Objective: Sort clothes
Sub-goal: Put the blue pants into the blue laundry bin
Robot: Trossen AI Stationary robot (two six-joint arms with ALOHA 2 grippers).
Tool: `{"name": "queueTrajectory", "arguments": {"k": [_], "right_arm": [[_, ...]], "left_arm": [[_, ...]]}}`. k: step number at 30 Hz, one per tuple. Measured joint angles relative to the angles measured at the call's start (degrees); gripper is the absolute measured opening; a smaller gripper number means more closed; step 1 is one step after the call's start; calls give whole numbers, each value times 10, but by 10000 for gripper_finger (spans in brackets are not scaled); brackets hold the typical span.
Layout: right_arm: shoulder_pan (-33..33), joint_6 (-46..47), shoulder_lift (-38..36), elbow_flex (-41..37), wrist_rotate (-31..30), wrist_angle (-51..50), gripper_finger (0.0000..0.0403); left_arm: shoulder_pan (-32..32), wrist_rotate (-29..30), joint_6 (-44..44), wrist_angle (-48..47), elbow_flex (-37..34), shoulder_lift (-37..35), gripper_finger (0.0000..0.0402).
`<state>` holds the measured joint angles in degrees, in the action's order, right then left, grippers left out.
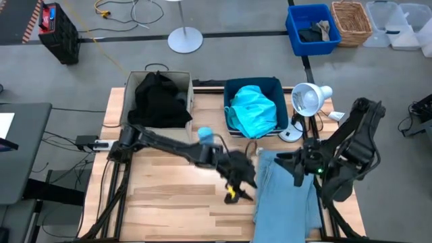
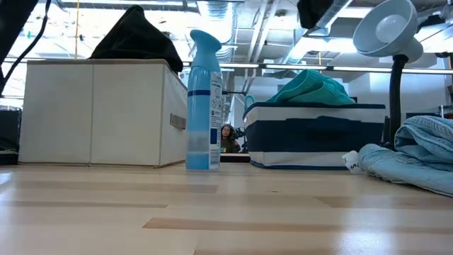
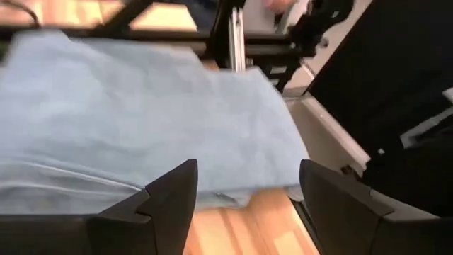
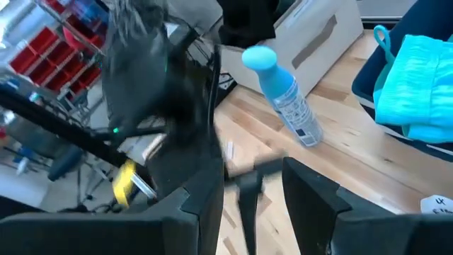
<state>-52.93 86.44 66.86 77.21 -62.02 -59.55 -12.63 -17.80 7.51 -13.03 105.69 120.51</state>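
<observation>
High view: the pale grey-blue trousers (image 1: pixel 287 196) lie spread on the table (image 1: pixel 169 196) at its 4 o'clock corner, running off the near edge. The turquoise garment (image 1: pixel 255 111) is heaped in the navy bin (image 1: pixel 233 88) at about 1 o'clock on the table; a black garment (image 1: pixel 158 100) fills the beige box (image 1: pixel 189 84) at 11 o'clock. Whether a second dark garment lies with it cannot be told.

The left end effector (image 1: pixel 236 185) hangs above the bare wood just beside the trousers' 9 o'clock edge, its arm reaching across from the table's 9 o'clock side. In the left wrist view its two fingers (image 3: pixel 170 202) stand spread apart with nothing between them, the trousers (image 3: pixel 134 120) filling the scene beyond the tips.

The right end effector (image 1: pixel 295 165) hovers over the trousers' far end, its arm folded at the table's 3 o'clock edge. In the right wrist view its fingers (image 4: pixel 311 195) stand apart, nothing gripped.

A blue spray bottle (image 1: pixel 206 135) stands upright between box and bin; the low view shows it (image 2: pixel 204 99) just in front of the box (image 2: pixel 92 113). A white lamp (image 1: pixel 309 100) stands at 2 o'clock, just beside the bin. On the floor beyond, a blue crate (image 1: pixel 312 30) sits beside a wicker basket (image 1: pixel 352 21).
</observation>
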Motion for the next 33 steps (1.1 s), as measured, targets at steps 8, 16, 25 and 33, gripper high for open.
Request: {"name": "queueTrajectory", "arguments": {"k": [8,16,25,33], "right_arm": [[16,-106,-18,0,3,6,159],[16,-245,-36,0,5,23,159],[-24,-315,-36,0,6,40,159],[-58,-315,-32,0,6,49,159]], "left_arm": [[-23,42,163,30,0,64,257],[-19,73,421,113,43,157,257],[-29,148,498,-28,207,247,257],[-32,166,571,-114,231,247,257]]}}
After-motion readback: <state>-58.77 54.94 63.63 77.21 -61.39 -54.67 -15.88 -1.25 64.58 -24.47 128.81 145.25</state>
